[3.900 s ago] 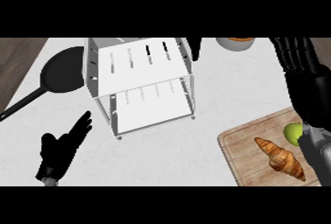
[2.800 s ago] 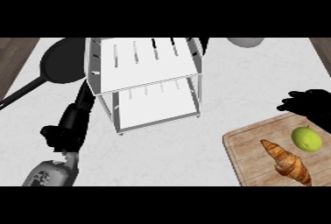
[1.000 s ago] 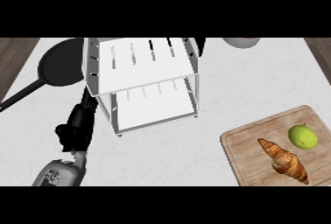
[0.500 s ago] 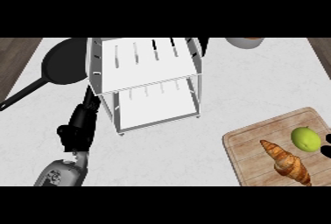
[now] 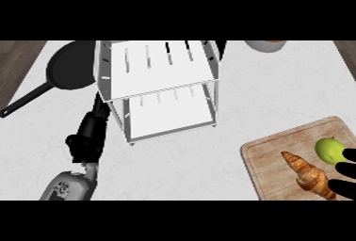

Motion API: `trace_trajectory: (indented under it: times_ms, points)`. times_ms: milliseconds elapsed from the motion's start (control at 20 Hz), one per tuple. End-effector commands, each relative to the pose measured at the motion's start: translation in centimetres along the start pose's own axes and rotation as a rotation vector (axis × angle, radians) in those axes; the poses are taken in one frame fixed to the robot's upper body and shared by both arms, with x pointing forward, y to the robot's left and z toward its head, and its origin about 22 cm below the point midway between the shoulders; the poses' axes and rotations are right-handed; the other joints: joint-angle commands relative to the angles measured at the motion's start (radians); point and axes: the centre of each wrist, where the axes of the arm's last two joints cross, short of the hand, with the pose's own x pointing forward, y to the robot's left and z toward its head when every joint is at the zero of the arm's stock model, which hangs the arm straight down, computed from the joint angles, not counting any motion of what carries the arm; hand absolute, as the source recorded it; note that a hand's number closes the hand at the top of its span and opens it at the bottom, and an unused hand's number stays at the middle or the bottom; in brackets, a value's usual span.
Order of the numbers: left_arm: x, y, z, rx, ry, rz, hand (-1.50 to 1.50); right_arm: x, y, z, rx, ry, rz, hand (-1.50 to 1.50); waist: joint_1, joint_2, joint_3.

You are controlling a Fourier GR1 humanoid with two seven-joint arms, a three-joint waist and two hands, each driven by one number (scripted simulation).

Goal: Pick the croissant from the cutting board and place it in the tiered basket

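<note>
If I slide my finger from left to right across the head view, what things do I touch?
Frying pan → tiered basket → croissant → green fruit, with the right robot hand at the edge.

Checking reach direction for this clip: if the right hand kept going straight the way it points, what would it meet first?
Probably the croissant on the cutting board; the right hand enters from the right edge, pointing leftward, with the green fruit just above its line.

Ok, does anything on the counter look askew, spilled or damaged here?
Nothing stands out. The croissant and a green fruit lie on the cutting board, the tiered basket stands upright, and a black pan sits to its left. Nothing is spilled.
</note>
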Motion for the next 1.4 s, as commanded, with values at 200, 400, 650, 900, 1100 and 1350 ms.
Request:
trace_trajectory:
  times_ms: [200, 400, 650, 900, 1100, 1350]
  points:
    - [0.7, -0.3, -0.4, -0.021, -0.019, 0.003, 0.00, -0.5, -0.1, -0.2, 0.071, -0.069, 0.024, -1.50, 0.018, 0.006, 0.000]
    - [0.9, 0.0, -1.3, -0.014, -0.011, 0.009, 0.00, -0.9, 0.9, -0.9, 0.067, -0.023, 0.024, -1.50, 0.006, 0.009, -0.001]
    - [1.0, -0.5, -0.5, -0.024, -0.005, 0.004, 0.00, -2.2, 2.0, -1.4, 0.097, -0.020, -0.018, -1.50, 0.007, 0.002, 0.000]
    - [0.7, -0.1, -0.9, -0.023, -0.004, -0.008, 0.00, -3.4, 3.1, -2.0, 0.130, -0.026, -0.026, -1.50, 0.003, 0.004, 0.000]
    - [0.7, -0.5, -0.9, -0.030, -0.013, 0.003, 0.00, -5.3, 4.7, -2.5, 0.132, -0.024, -0.028, -1.50, 0.011, 0.008, -0.001]
    - [0.4, 0.0, -0.4, -0.019, -0.008, -0.009, 0.00, -7.8, 8.2, -2.4, 0.162, -0.075, 0.002, -1.50, 0.005, -0.001, -0.005]
